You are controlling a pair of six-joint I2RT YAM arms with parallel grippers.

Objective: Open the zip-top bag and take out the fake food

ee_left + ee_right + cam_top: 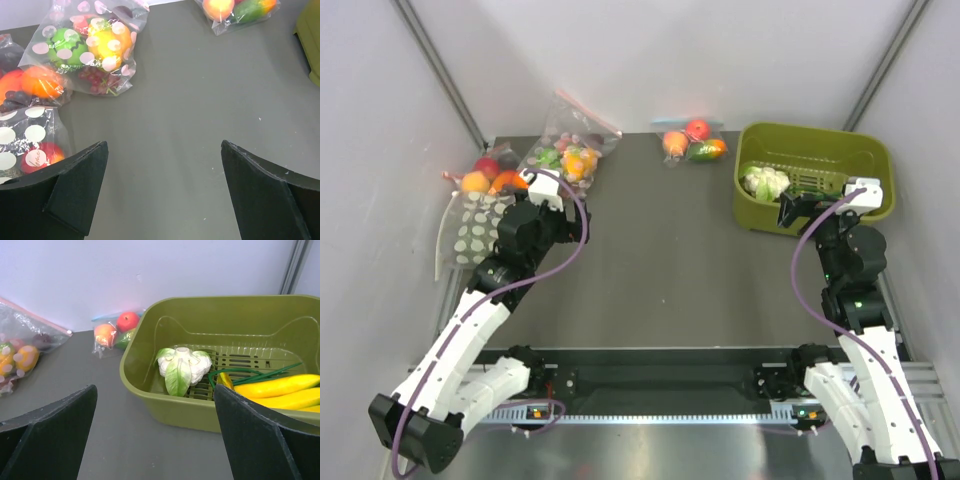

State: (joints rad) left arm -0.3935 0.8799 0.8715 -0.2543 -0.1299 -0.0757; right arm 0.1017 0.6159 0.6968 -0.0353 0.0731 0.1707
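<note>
The zip-top bag (692, 142), clear with a light-blue zip strip, lies closed at the far middle of the table. Inside it is the fake food: a red fruit (697, 129), a peach-orange one (674, 143) and a green-and-orange one (706, 151). The bag also shows at the top right of the left wrist view (239, 12) and at the back left of the right wrist view (115, 332). My left gripper (162, 145) is open and empty over bare table, well short and left of the bag. My right gripper (155, 387) is open and empty beside the green bin.
An olive-green bin (812, 129) at the far right holds a white cauliflower (182, 367) and yellow pieces (277, 387). A clear bag with a pink-red zip (570, 150) and white-dotted bags (475, 225) of fruit lie at the far left. Grey walls enclose the table.
</note>
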